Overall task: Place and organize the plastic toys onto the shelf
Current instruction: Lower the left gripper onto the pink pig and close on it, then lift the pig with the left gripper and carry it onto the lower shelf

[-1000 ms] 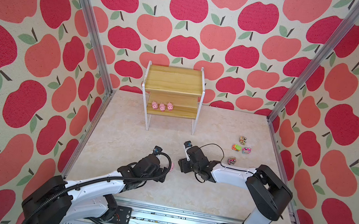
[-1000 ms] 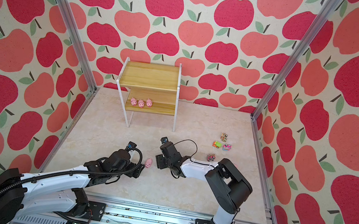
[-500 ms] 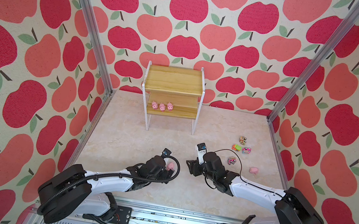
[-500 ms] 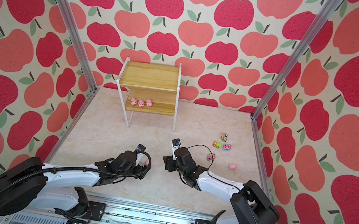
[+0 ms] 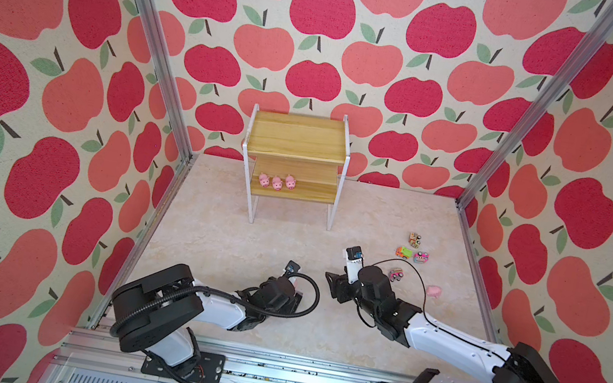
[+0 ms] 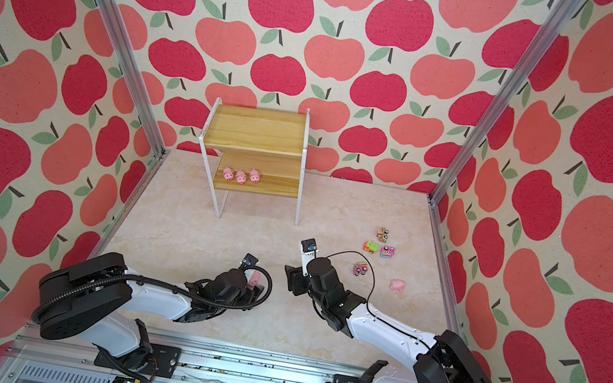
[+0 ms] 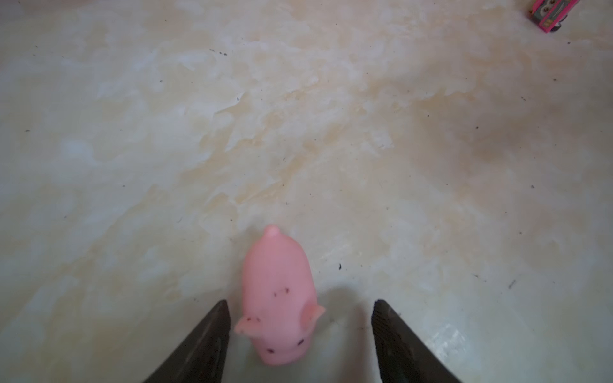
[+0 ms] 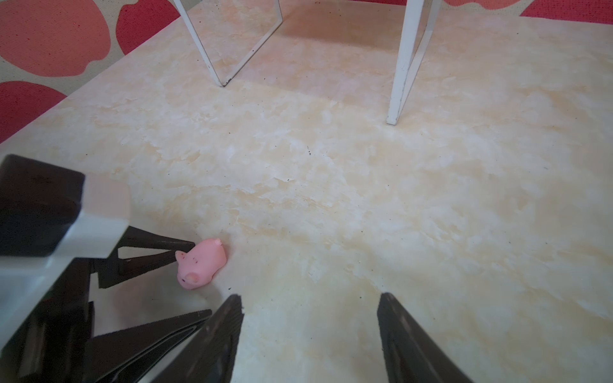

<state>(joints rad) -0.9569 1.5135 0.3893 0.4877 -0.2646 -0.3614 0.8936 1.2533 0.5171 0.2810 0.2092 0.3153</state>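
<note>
**Step in hand (my judgement):** grasp the pig [image 7: 277, 298] on the table [image 7: 331, 132] with my left tool [image 7: 301, 303].

**Tool state.** My left tool stands wide and grips nothing. Its fingers straddle the pig's head. One finger [image 7: 209, 335] is just beside an ear, and the opposite one stands clear of the pig. My right tool [image 8: 310, 295] is also wide and is empty.

**Doing it well.**
1. I centre the left tool on the pig before closing. Otherwise the nearer finger probably pushes the toy sideways and swivels it.
2. I reach further along the body, since the head looks rounded and likely to slip out.
3. I close gently, because the toy looks soft.

**Edges and open room.**
- In both top views my right tool hangs near, at 3 o'clock of the left tool. I lift straight up to avoid it.
- The shelf [image 5: 297, 136] lies toward 12 o'clock, with bare table between.
- Three pigs [image 5: 277, 182] sit at the 9 o'clock end of the lower board [image 5: 313, 191], so free room lies toward 3 o'clock.
- The upper board [image 5: 300, 132] overhangs, so I enter low from 6 o'clock, between the front legs [image 5: 252, 209].
- Four trucks [image 5: 404, 252] lie at 2 o'clock of my right tool and a second pig [image 5: 434, 291] at 3 o'clock. Both are off my path.
</note>
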